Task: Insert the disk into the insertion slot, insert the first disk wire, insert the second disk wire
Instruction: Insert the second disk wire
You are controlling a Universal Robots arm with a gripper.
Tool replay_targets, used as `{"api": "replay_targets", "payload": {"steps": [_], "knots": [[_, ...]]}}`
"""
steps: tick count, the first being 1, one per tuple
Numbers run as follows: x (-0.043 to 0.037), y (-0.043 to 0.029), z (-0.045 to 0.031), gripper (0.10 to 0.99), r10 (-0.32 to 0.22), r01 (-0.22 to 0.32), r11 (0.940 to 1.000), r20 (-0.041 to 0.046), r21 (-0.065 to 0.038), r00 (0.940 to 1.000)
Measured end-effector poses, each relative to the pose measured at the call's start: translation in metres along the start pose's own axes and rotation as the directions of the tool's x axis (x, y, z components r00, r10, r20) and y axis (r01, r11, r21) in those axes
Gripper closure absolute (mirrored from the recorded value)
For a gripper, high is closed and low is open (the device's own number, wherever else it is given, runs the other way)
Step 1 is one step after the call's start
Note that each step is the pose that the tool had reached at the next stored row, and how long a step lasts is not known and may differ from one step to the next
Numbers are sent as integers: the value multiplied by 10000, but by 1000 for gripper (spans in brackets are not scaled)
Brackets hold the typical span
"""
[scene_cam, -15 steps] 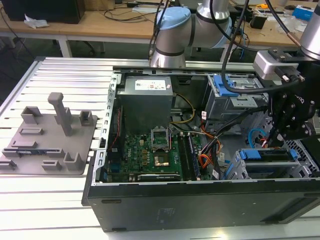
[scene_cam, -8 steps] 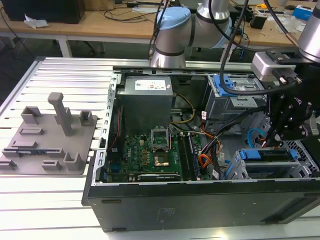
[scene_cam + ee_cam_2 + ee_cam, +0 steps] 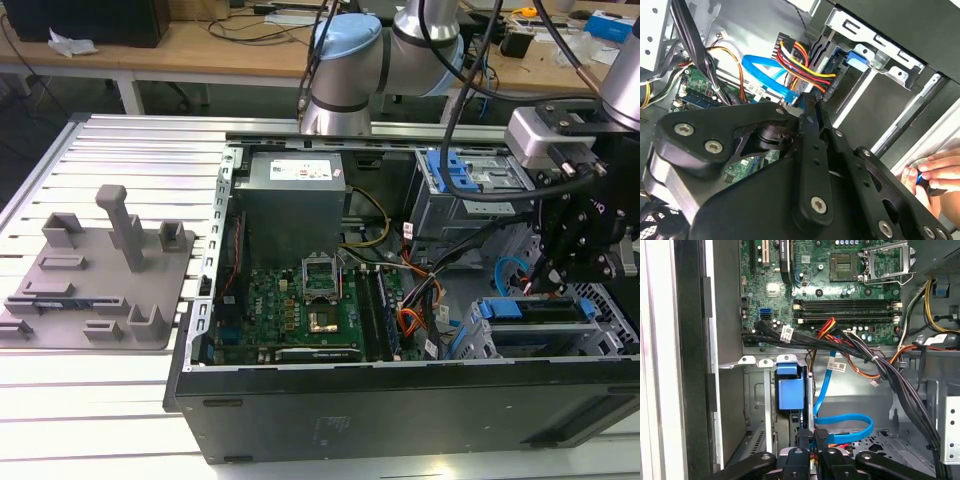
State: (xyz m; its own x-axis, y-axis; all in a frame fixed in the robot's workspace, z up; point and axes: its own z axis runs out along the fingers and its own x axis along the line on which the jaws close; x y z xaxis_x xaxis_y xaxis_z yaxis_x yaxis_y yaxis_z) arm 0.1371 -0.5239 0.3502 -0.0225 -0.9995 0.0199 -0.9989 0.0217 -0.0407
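- Claw (image 3: 810, 437) fingers together, pinching what we take for a wire plug at the disk's (image 3: 530, 308) rear.
- Disk already in the slot (image 3: 600, 345), long axis across the claw's reach.
- Blue wire (image 3: 845, 427) loops just beside us.

This is a robotics lab or workshop. An open computer case (image 3: 400, 330) lies on its side on a slotted aluminium bench (image 3: 130, 140), its green circuit board (image 3: 300, 310) and coloured wires (image 3: 840, 340) bared. Beside the case sits a grey moulded tray (image 3: 90, 270) of fixtures. A robot arm (image 3: 380, 50) with pale blue joint caps stands behind it. Farther back, a wooden desk (image 3: 200, 45) carries loose cables and small parts. In the second wrist view, a person's hand (image 3: 932, 172) rests near the case.
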Motion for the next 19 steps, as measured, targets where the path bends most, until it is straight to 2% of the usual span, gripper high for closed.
{"api": "replay_targets", "payload": {"steps": [2,6,19], "knots": [[20,-5,7,925,2,-2,10000,53,-11,10000],[49,-11,16,925,4,-4,10000,93,-30,10000],[71,-20,28,925,4,-3,10000,95,-45,10000]]}}
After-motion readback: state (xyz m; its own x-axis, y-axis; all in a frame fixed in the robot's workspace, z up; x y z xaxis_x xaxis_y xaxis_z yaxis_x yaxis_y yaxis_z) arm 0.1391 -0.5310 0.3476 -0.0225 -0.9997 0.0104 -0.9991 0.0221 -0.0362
